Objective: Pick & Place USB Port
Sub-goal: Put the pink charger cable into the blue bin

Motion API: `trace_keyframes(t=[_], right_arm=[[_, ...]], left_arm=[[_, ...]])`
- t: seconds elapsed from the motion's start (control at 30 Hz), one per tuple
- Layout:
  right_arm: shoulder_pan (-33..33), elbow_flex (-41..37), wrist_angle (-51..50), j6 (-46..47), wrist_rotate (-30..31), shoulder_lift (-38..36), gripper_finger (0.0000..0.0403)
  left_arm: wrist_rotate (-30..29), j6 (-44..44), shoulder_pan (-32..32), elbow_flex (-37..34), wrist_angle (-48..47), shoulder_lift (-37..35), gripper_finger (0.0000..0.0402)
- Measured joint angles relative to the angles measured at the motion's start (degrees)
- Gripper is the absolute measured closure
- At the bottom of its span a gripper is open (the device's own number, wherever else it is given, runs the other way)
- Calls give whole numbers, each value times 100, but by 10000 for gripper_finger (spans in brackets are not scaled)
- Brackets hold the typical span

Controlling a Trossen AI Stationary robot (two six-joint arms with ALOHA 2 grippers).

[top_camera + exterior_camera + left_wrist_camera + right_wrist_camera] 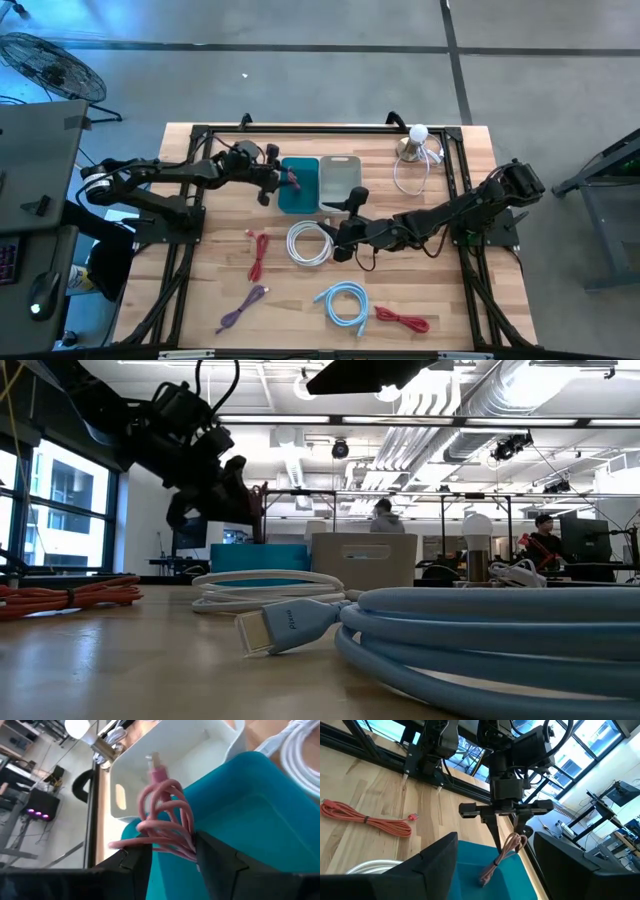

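Observation:
A coiled pink USB cable [165,815] hangs over the teal bin [300,197], between the fingers of my left gripper [172,847], which stand apart. In the right wrist view the cable [502,852] dangles from that gripper [506,832], and its lower end is down in the teal bin [470,857]. A white bin [338,180] stands against the teal bin's right side. My right gripper [495,870] hovers open just near of the two bins, above the white cable coil [310,242], holding nothing. My left gripper's jaws are apart with the cable's bundled loops [175,842] between them. The loops lie against one finger [518,831] and hang below it into the teal bin. The fingers slant down from the table's left. Whether the other finger touches the cable, I cannot tell.
On the table lie a red cable [258,252], a purple cable [243,307], a light blue coil [343,303] and a second red cable [402,320]. A lamp with a round bulb [417,138] and a white cord stands at the far right.

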Motion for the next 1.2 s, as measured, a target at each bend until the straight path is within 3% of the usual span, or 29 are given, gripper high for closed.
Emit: trace_keyframes(t=[0.27,0.53,0.9,1.2], right_arm=[[0,0,-3,0,0,0,148],[0,0,-61,24,0,0,148],[0,0,-129,44,0,0,148],[0,0,-151,105,0,0,148]], left_arm=[[-33,-2,0,0,123,0,257],[-530,162,0,0,118,92,257],[-399,41,0,0,217,803,257],[-28,-112,-14,0,223,848,257]])
